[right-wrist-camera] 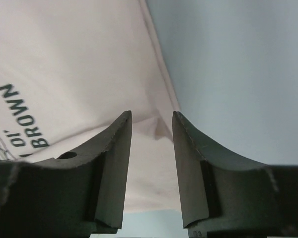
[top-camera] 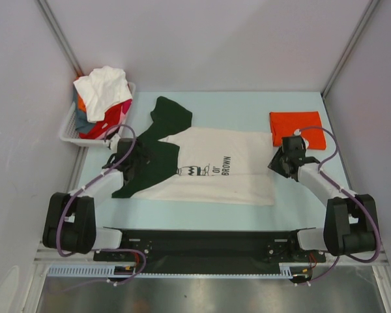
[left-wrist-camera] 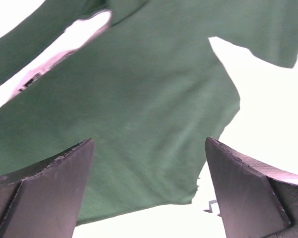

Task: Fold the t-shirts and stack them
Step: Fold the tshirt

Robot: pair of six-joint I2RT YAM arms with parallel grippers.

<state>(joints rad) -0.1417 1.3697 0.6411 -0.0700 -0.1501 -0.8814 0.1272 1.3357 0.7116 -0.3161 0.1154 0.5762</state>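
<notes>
A pale blue desk (top-camera: 247, 104) fills the view from above, with two robot arms bolted along its near edge.

A cream t-shirt (top-camera: 215, 163) with dark green shoulders and sleeves lies across the middle of the desk with its near side folded over. Its collar end points left and its hem right. A small dark chest print (top-camera: 212, 171) includes the word BROWN.

A white slotted basket (top-camera: 68, 127) sits at the far left corner, just beyond the cream shirt's upper sleeve. It holds a heap of crumpled shirts: a white one (top-camera: 104, 88) on top, with red (top-camera: 101, 127) and orange cloth and a bit of blue beneath.

An orange-red t-shirt (top-camera: 296, 127) lies folded into a neat rectangle at the far right of the desk, apart from the cream shirt.

The left tool (top-camera: 138, 163) hangs over the green shoulder at the left end of the cream shirt. In its wrist view the tool (left-wrist-camera: 149, 141) is spread wide and released, holding nothing, with green cloth (left-wrist-camera: 139, 99) filling the space below.

The right tool (top-camera: 280, 163) sits at the hem edge of the cream shirt, near the folded orange-red one. In its wrist view the tool (right-wrist-camera: 151, 113) has its jaws a little apart and released. A small pucker of cream cloth (right-wrist-camera: 79, 64) shows in the gap, and bare desk lies to the right of the hem.
</notes>
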